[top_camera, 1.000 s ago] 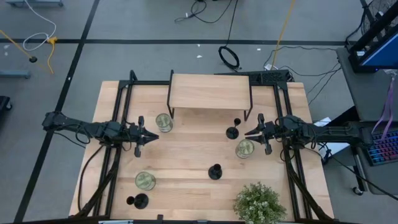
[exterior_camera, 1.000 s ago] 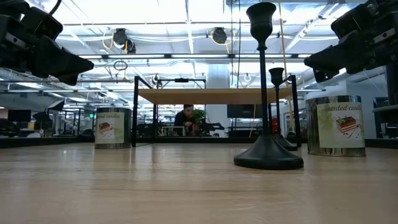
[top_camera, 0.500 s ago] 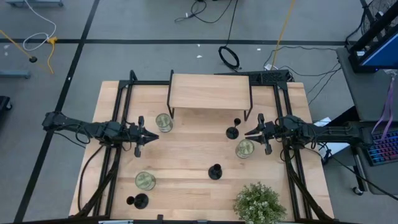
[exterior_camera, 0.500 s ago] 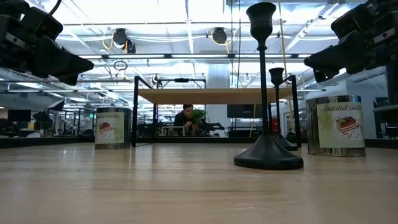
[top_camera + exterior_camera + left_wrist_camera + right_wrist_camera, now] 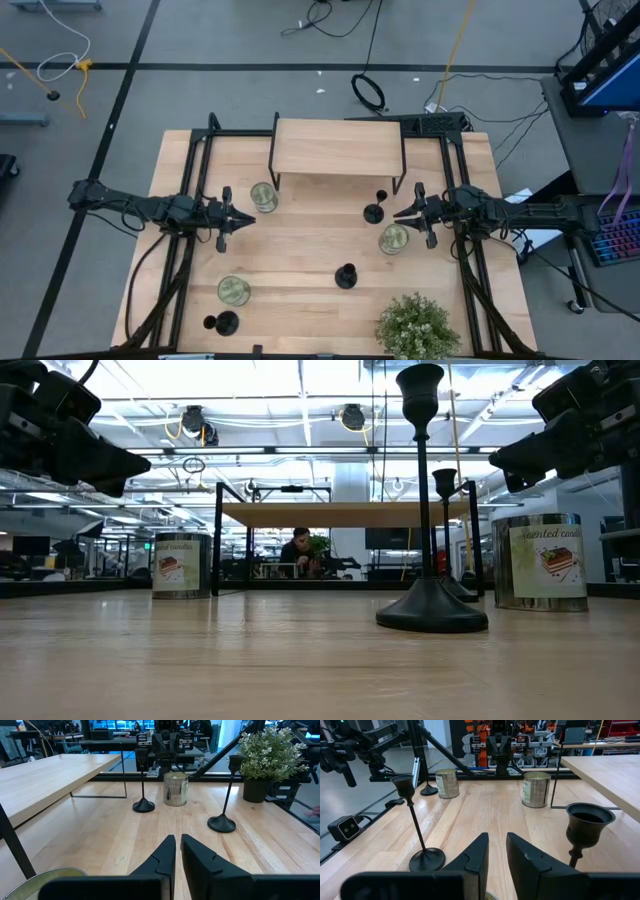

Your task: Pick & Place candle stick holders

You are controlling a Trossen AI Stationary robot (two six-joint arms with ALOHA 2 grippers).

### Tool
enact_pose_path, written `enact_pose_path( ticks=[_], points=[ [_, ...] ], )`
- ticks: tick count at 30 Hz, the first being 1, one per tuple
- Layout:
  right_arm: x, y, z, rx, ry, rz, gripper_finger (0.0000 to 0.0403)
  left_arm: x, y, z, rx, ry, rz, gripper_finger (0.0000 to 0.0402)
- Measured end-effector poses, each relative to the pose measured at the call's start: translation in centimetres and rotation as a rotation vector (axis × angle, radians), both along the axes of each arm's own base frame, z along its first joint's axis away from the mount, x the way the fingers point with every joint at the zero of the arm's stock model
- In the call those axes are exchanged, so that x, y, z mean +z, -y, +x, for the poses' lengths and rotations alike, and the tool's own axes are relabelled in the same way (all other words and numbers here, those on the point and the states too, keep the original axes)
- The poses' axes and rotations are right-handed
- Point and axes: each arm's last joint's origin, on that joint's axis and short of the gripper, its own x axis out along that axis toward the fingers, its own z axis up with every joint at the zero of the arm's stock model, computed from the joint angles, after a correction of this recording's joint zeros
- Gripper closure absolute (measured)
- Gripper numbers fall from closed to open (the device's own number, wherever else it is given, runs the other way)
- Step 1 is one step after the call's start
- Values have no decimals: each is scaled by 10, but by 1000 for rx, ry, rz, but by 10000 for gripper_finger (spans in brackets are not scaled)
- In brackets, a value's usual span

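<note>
Three matte-black candle stick holders stand upright on their round bases on the wooden table: one near the shelf (image 5: 375, 210), one at the centre (image 5: 346, 276) and one at the near left (image 5: 222, 322). My left gripper (image 5: 245, 217) hovers at the table's left, fingers together, holding nothing; its wrist view shows two holders (image 5: 143, 806) (image 5: 221, 823) ahead. My right gripper (image 5: 398, 214) hovers at the table's right, just beside the holder near the shelf, whose cup (image 5: 590, 822) shows close by. Its fingers stand a narrow gap apart with nothing between them.
A wooden shelf (image 5: 338, 148) on black legs stands at the table's far middle. Three candle tins (image 5: 263, 197) (image 5: 394, 238) (image 5: 234, 291) stand on the table. A leafy potted plant (image 5: 415, 328) is at the near right edge. A person (image 5: 300, 550) sits far behind the table.
</note>
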Motion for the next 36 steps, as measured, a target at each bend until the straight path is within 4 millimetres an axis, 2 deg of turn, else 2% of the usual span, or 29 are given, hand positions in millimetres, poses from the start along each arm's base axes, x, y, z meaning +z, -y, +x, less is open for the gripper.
enact_pose_path(
  ticks=[36],
  points=[
    [0, 0, 0, 0, 0, 0, 344, 0, 0, 0, -1, 2, 26, 364]
  ],
)
